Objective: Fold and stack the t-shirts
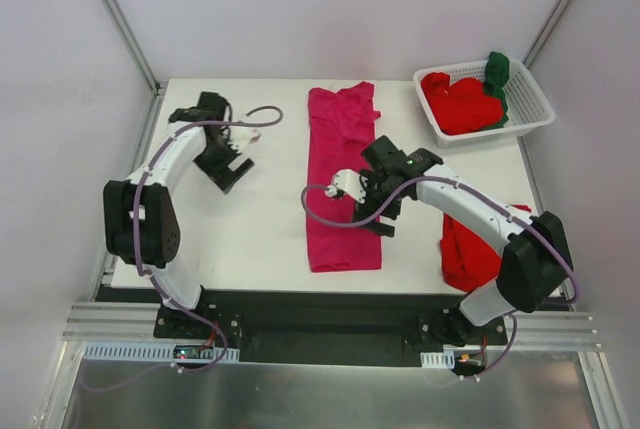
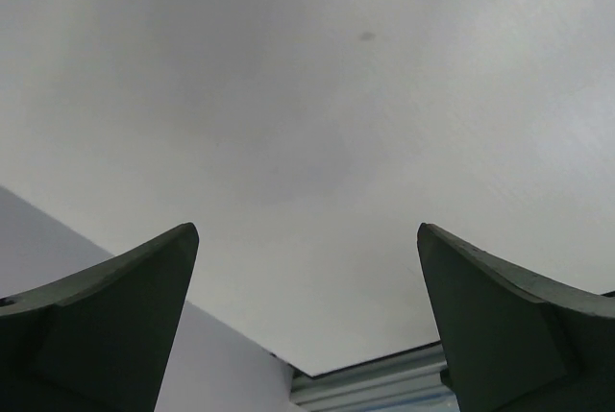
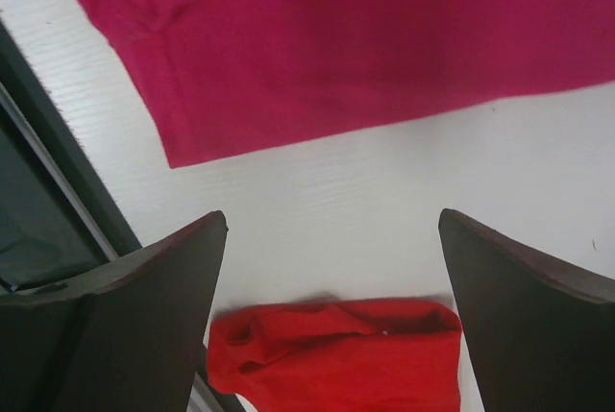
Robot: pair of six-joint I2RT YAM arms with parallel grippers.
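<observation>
Magenta t-shirt (image 1: 342,179): long strip at centre, likely lengthwise-folded. Basket (image 1: 532,99), far right: unfolded t-shirts (image 1: 462,104). Folded red t-shirt (image 1: 465,254) near right edge. Right gripper (image 3: 332,222) above magenta edge, left gripper (image 2: 307,230) aside: both spread, empty. Next probably: pinch near hem, fold toward collar.

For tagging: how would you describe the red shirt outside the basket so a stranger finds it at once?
Start at the white table and go to its near right corner. A red shirt lies bundled there, partly under the right arm. Unlike the long pink shirt spread down the middle and the clothes heaped in the basket, it sits alone at the front edge.
</observation>
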